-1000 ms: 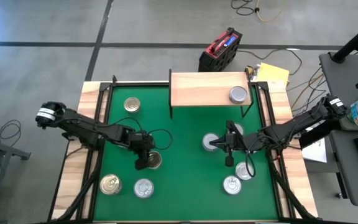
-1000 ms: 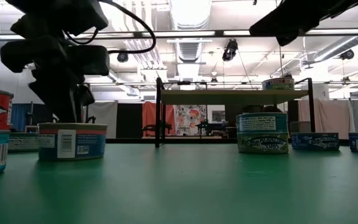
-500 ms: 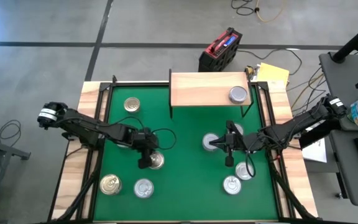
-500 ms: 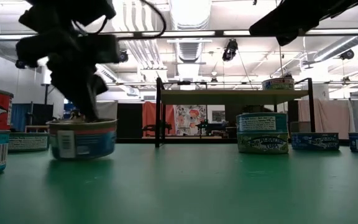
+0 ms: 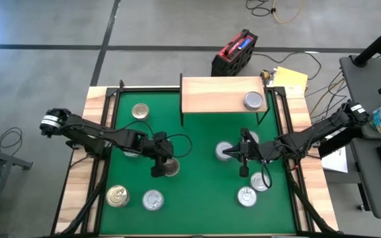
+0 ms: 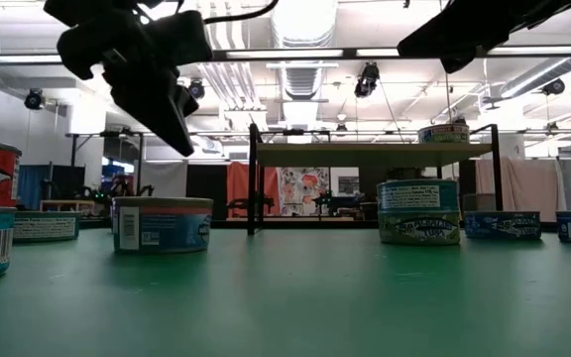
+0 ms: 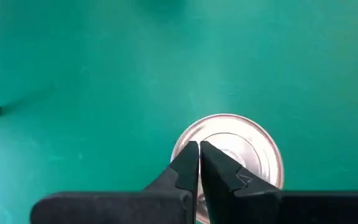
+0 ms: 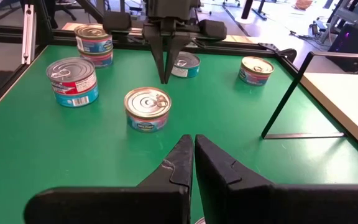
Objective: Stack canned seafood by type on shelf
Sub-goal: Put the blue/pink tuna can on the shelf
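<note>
Left gripper (image 7: pixel 199 155): pinched together, empty, above the silver-topped tin (image 7: pixel 229 152).
Risk: closed fingers might nudge the tin instead of grasping.

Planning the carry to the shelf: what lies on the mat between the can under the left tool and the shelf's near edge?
Nothing. In the high view, bare green mat runs from the can below the shut left tool up to the shelf.

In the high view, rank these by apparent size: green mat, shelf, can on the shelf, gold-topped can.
1. green mat
2. shelf
3. can on the shelf and gold-topped can: these look alike, so I do not rank them.
</note>
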Tool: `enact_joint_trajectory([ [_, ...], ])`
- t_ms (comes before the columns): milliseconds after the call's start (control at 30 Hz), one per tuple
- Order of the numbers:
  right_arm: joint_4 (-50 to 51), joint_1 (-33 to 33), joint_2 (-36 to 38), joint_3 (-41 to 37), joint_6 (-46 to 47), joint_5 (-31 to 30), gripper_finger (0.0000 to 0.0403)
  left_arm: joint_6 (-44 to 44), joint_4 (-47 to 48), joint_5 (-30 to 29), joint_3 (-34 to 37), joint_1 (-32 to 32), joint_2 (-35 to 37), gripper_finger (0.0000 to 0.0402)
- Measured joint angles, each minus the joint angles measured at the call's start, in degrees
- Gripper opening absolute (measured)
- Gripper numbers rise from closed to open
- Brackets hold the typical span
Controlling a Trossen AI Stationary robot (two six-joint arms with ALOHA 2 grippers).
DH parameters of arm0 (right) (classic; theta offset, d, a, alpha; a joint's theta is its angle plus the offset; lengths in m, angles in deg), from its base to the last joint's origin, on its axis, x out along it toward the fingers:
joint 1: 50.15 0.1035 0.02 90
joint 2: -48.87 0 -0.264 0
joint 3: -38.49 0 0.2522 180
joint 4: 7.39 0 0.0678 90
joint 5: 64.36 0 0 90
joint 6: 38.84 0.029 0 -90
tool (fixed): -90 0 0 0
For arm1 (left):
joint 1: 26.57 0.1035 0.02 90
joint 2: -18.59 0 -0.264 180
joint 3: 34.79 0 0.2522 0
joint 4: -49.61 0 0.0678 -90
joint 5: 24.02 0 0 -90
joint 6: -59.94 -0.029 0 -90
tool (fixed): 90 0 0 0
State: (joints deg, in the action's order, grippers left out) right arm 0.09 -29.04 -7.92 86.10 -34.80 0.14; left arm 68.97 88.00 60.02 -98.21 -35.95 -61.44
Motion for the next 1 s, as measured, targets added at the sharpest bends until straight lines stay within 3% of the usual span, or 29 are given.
enact_joint_trajectory([
  [633,-0.11,-0.02,-1.18,-0.98,4.95,-0.01,0.0009,-2.59,3.41,2.27,-0.09,-3.15,0.04,0.0],
  [1000,-5.74,-2.79,-15.12,5.74,5.5,0.0,0.0009,-0.96,8.5,2.4,0.58,-6.0,0.11,0.0],
])
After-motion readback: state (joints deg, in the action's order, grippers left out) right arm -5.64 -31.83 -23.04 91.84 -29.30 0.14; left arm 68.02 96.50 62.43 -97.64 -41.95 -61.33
